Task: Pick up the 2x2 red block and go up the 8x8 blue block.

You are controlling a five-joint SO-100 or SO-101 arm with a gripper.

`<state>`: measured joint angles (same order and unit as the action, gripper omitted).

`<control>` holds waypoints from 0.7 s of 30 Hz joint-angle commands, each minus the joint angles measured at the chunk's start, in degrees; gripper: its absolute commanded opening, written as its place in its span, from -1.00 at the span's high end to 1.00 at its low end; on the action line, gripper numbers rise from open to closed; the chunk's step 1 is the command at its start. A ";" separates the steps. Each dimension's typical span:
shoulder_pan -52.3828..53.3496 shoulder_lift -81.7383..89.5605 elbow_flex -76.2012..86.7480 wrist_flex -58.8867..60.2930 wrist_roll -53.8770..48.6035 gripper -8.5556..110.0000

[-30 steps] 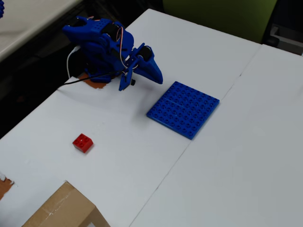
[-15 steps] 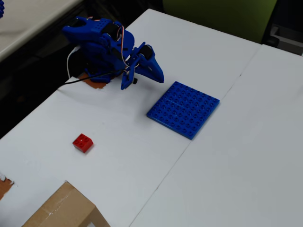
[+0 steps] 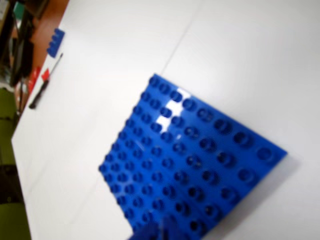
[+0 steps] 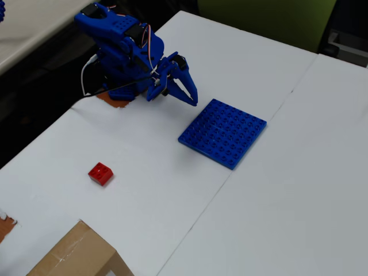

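The 2x2 red block [image 4: 100, 173] sits alone on the white table at the left of the overhead view, well away from the arm; the wrist view does not show it. The 8x8 blue block [image 4: 223, 133] lies flat at the table's middle and fills the lower centre of the wrist view [image 3: 195, 165]. My gripper [image 4: 192, 102] hovers just off the plate's upper-left corner, with its fingertips together and nothing between them. Only a blurred blue tip [image 3: 150, 232] of it shows in the wrist view.
A cardboard box [image 4: 75, 256] stands at the bottom left. The arm's base [image 4: 115, 52] is at the table's upper-left edge. In the wrist view a small blue brick [image 3: 55, 41] and a black tool [image 3: 45, 82] lie at the far left edge.
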<state>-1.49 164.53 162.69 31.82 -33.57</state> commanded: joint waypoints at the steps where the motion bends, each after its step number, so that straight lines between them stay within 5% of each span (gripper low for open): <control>1: 0.18 -9.49 -14.50 7.56 -5.89 0.85; 11: 5.54 -34.98 -50.98 47.90 -36.39 0.83; 21: 23.55 -51.42 -73.30 72.25 -77.78 0.85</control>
<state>17.58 114.61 94.66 100.90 -100.02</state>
